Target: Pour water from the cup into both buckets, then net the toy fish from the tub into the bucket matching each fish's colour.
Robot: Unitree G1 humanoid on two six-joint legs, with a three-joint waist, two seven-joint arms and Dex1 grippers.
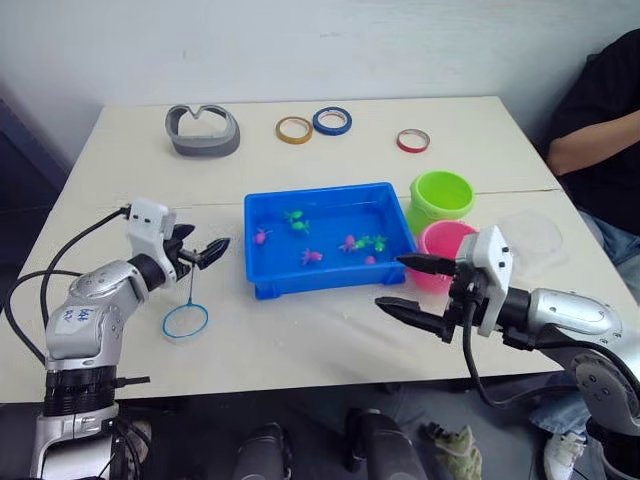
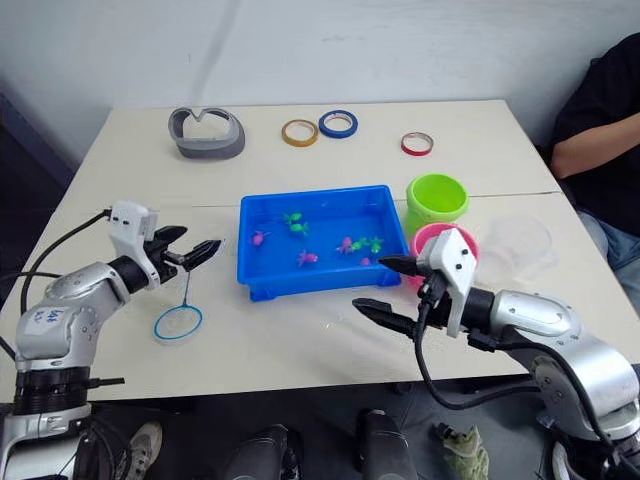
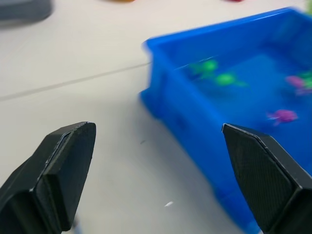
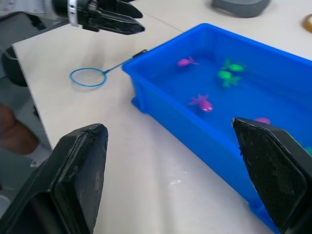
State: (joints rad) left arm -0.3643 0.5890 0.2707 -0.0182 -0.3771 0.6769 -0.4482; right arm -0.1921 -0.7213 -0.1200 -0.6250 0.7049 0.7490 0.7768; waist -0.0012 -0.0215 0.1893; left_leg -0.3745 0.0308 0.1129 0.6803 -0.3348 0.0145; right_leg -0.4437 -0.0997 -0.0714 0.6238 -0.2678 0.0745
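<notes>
Left eye view puts the tub [image 1: 328,240] at the centre of my frame, blue and holding water, with pink and green toy fish [image 1: 350,243] scattered inside. Just right of it I see the green bucket [image 1: 441,196] and, below that, the pink bucket [image 1: 445,243], the two touching or nearly so. The cup [image 1: 532,232] lies further right on the table [image 1: 300,340], near a person's dark sleeve [image 1: 600,110].

My left gripper [image 1: 205,250] sits at middle left with its fingers spread wide, holding nothing. A small blue net [image 1: 186,320] lies on the table just below it. My right gripper [image 1: 408,285] hovers at lower right, beside the tub's near corner, also spread wide and empty.

Along the upper edge sit a grey object [image 1: 203,131] and three tape rings [image 1: 331,122].
</notes>
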